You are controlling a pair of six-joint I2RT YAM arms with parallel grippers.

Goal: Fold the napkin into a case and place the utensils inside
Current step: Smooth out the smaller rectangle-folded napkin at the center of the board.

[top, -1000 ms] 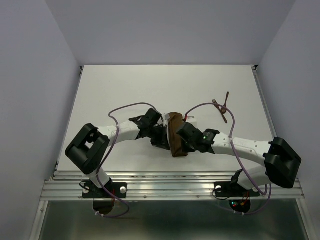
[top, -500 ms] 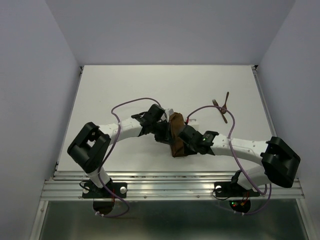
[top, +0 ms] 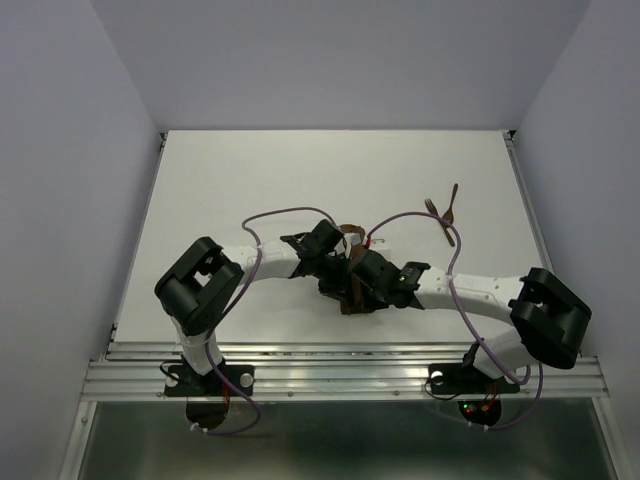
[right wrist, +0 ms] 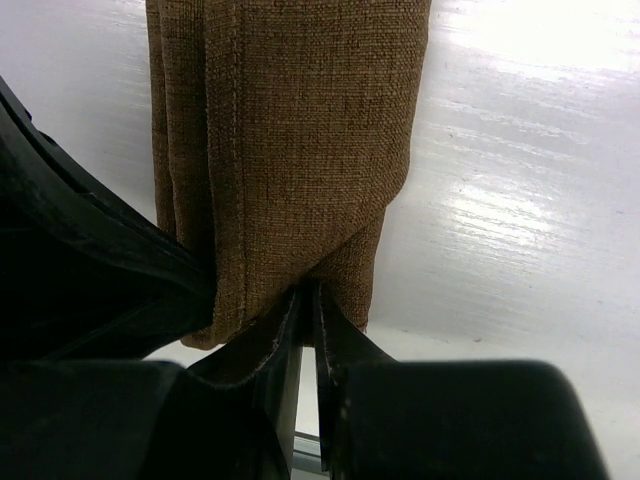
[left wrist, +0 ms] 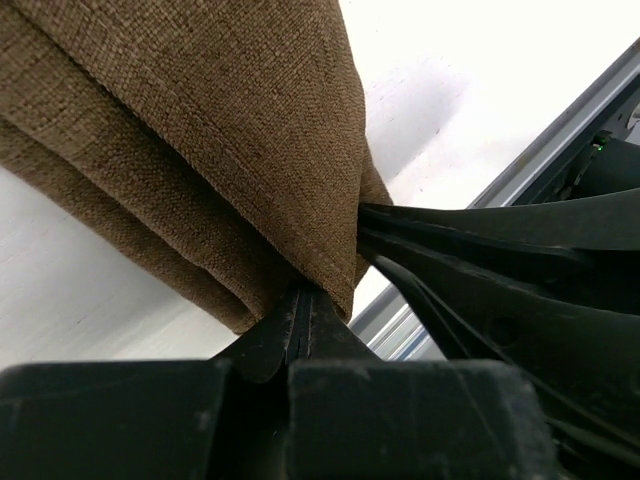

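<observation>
Left wrist view — napkin [left wrist: 200, 130] pinched from both sides.
Left gripper [left wrist: 303, 300] and right gripper [right wrist: 308, 293] each closed tight on its layered edge — likely keeping the folds together.

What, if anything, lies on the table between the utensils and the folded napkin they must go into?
Nothing visible: only bare table separates the utensils from the napkin. However, the left gripper and right gripper are both shut on the napkin itself.

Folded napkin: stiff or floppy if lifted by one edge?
Probably floppy: the napkin bunches in soft layered folds at the left gripper. Likely light; thin fingertip pinches hold it. Coarse weave probably resists slipping in the right gripper.
</observation>
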